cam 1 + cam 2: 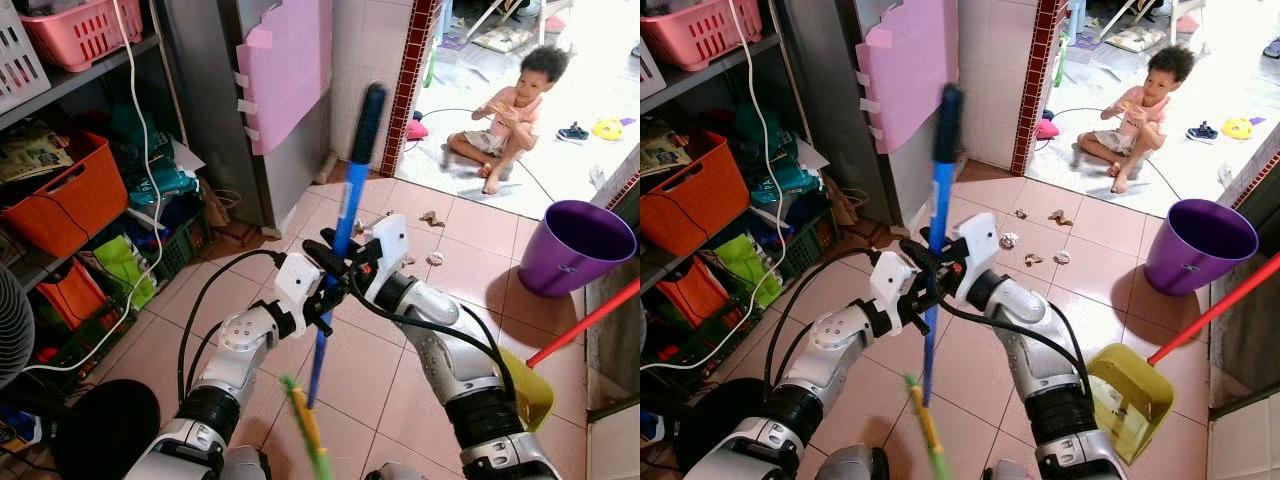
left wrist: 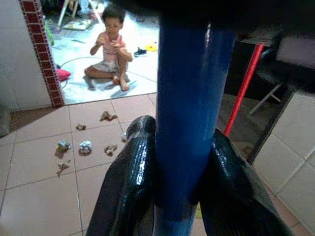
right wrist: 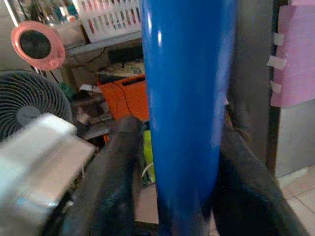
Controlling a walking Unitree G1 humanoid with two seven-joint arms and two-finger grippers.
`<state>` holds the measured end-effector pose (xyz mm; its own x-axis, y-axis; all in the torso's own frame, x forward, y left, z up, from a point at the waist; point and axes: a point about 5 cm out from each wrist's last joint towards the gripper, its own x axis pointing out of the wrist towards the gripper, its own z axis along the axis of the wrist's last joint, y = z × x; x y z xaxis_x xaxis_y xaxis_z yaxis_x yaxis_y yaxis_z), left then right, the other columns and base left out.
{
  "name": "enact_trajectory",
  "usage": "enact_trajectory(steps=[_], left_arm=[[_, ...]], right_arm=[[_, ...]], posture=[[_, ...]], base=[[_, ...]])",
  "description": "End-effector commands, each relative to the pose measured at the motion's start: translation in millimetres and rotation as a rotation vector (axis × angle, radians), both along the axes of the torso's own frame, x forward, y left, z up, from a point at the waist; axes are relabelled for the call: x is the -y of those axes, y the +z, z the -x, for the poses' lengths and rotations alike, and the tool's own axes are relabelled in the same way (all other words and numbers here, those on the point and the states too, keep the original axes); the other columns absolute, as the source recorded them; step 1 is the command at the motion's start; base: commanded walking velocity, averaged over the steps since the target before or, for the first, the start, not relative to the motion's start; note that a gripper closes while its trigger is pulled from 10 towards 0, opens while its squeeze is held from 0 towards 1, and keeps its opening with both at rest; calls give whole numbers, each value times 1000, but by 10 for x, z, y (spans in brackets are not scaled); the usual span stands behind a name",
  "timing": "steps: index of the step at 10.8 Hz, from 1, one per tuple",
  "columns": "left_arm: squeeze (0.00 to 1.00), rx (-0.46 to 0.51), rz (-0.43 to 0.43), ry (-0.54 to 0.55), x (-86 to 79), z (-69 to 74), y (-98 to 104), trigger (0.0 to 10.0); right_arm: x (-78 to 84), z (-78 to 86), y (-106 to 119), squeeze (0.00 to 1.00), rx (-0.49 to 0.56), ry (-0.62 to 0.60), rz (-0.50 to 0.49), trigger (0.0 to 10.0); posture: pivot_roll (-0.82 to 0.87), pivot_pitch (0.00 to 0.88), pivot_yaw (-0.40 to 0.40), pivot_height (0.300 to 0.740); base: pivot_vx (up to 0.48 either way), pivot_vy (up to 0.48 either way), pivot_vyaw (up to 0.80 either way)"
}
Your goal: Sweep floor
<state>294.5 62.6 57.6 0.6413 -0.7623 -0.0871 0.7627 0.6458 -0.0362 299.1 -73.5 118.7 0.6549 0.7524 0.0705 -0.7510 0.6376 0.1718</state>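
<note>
two grippers – left gripper [image 1: 322,303], right gripper [image 1: 345,262] – jaws clamped on blue broom handle [image 1: 348,225]

Blue broom handle [image 1: 345,235], nearly upright

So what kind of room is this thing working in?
Probably a home's storage or utility corner: shelves with an orange basket, a tiled floor strewn with paper scraps, and a purple bin.

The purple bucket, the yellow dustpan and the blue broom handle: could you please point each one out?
purple bucket [image 1: 575,262], left eye view, on its outer wall.
yellow dustpan [image 1: 1127,398], right eye view, on its scoop.
blue broom handle [image 1: 345,230], left eye view, on the shaft above the grippers.
</note>
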Motion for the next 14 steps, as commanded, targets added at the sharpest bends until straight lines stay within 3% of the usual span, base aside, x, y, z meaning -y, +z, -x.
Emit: enact_trajectory(steps=[1,4,5,6,7,8,11,13,14], left_arm=[[0,-2,-4,25,-49,-41,15,0],[0,-11,-10,15,-36,-14,-16,0],[0,-12,-11,12,-28,-9,-21,0],[0,-12,-12,10,-20,-7,-23,0],[0,-12,-12,8,-18,-6,-22,0],[0,-12,-13,5,-14,-3,-25,0],[0,-11,-15,5,-8,-2,-26,0],[0,-13,-14,2,1,10,-34,0],[0,-15,-13,0,9,17,-39,0]], right_arm=[[5,-15,127,1000,46,3,-25,10000],[25,-35,178,1000,39,51,-28,10000],[20,-18,166,227,26,71,-28,10000],[7,7,136,71,18,80,-26,10000],[-3,13,130,71,15,82,-27,10000],[-42,17,125,0,6,88,-34,10000],[-43,-20,117,0,-1,72,-32,10000],[-62,-43,108,0,-1,67,-11,8549],[-73,-45,107,0,-3,70,-5,8824]], posture=[[-46,0,18,740],[-48,0,18,740],[-47,0,17,740],[-47,0,16,740],[-47,0,16,740],[-47,0,16,740],[-44,0,13,740],[-45,0,10,740],[-44,0,9,740]], base=[[0,0,0],[0,0,0],[0,0,0],[0,0,0],[0,0,0],[0,0,0],[0,0,0],[0,0,0],[0,0,0]])
